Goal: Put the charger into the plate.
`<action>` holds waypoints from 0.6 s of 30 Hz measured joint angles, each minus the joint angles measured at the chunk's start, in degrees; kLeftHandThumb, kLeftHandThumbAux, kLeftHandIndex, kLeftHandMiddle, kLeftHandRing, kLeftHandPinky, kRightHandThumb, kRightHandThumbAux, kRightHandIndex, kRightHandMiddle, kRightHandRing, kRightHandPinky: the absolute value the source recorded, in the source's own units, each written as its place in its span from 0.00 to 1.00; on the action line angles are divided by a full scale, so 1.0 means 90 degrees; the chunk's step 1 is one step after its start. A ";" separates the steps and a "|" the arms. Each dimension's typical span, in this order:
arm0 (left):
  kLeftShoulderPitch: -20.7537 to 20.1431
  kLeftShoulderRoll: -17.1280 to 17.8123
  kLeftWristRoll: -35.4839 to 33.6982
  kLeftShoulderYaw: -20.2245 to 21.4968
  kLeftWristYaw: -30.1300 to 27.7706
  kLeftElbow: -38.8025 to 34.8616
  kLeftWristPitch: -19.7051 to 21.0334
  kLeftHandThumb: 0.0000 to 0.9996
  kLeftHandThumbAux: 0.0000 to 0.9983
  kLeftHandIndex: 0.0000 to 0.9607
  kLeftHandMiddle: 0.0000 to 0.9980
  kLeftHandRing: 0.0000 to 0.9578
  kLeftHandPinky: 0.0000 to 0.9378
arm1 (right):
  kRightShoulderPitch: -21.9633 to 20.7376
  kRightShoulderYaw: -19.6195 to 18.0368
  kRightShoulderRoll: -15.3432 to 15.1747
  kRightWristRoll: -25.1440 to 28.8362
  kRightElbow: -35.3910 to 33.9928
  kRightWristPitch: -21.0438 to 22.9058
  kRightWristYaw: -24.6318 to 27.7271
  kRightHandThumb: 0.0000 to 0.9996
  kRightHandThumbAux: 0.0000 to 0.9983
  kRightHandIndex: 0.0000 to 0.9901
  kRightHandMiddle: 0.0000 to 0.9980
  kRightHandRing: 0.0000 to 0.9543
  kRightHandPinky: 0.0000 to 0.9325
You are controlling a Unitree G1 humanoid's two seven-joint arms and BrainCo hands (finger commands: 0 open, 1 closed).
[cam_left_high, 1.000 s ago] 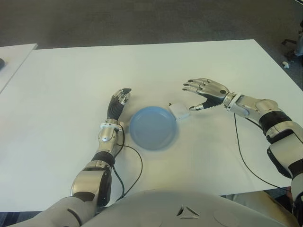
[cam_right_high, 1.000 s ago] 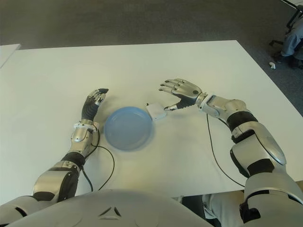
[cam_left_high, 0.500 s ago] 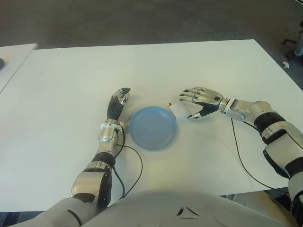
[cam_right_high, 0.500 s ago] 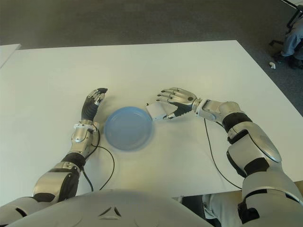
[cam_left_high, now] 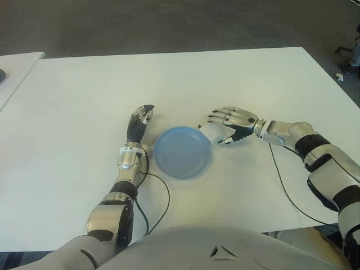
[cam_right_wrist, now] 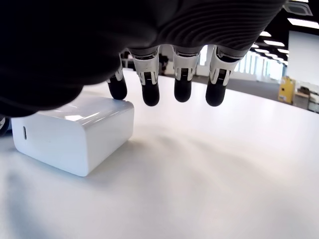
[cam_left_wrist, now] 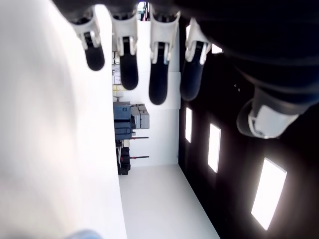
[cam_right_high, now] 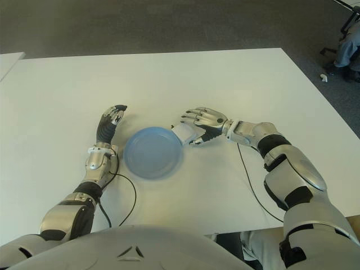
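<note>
**Right hand closing in on charger beside plate**

Small white boxy plastic charger (cam_right_wrist: 75,133) lying flat on the white tabletop (cam_left_high: 236,84), just beside the right rim of the round blue plate (cam_left_high: 182,152), not yet inside it. Reached now by the right hand (cam_left_high: 232,124), which a second ago hovered just above and beside the charger and has since lowered until fingers overhang it. Fingers spread and relaxed, nothing gripped. Meaning for the task: approach nearly done, grasp not yet made, charger itself nudged slightly toward the plate on the tabletop; probably a short lift and shift left into the plate once fingers close.

Idle left hand (cam_left_high: 139,123) showing just left of the plate, unchanged in place, fingers extended and holding nothing.

Shown only in the right wrist view: four dark fingertips (cam_right_wrist: 149,94) hanging above the tabletop, one at the charger's top far edge, seemingly touching or nearly so; a slot-like port on the charger's near face; no thumb contact visible. Shown only in the eye views: the charger's closeness to the plate rim and both hands' positions. Left wrist view: straight fingertips, pale tabletop, no charger.
</note>
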 measured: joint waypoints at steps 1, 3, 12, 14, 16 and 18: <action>0.0000 -0.0002 0.0000 0.0000 0.0000 -0.0002 0.0000 0.00 0.49 0.30 0.27 0.20 0.14 | -0.0011 0.0026 0.0029 -0.0001 0.0017 0.0029 -0.0011 0.43 0.14 0.00 0.00 0.00 0.00; 0.0000 -0.0011 -0.0001 0.0000 0.0000 -0.0008 0.0000 0.00 0.49 0.30 0.27 0.19 0.13 | -0.0033 0.0075 0.0071 -0.0004 0.0045 0.0060 -0.0027 0.43 0.14 0.00 0.00 0.00 0.00; 0.0008 -0.0038 -0.0001 -0.0001 0.0000 -0.0034 0.0015 0.00 0.48 0.24 0.24 0.15 0.07 | -0.0073 0.0237 0.0254 -0.0057 0.0239 0.0219 -0.0156 0.41 0.13 0.00 0.00 0.00 0.00; 0.0013 -0.0038 -0.0001 -0.0001 0.0000 -0.0043 0.0017 0.00 0.47 0.24 0.24 0.15 0.08 | -0.0076 0.0258 0.0292 -0.0058 0.0294 0.0254 -0.0192 0.41 0.13 0.00 0.00 0.00 0.00; 0.0019 -0.0039 -0.0001 -0.0002 0.0000 -0.0054 0.0021 0.00 0.47 0.24 0.23 0.15 0.08 | -0.0081 0.0285 0.0318 -0.0059 0.0337 0.0273 -0.0238 0.41 0.14 0.00 0.00 0.00 0.00; 0.0025 -0.0039 -0.0001 -0.0003 0.0000 -0.0064 0.0027 0.00 0.47 0.25 0.23 0.14 0.08 | -0.0088 0.0308 0.0344 -0.0058 0.0382 0.0286 -0.0292 0.41 0.14 0.00 0.00 0.00 0.00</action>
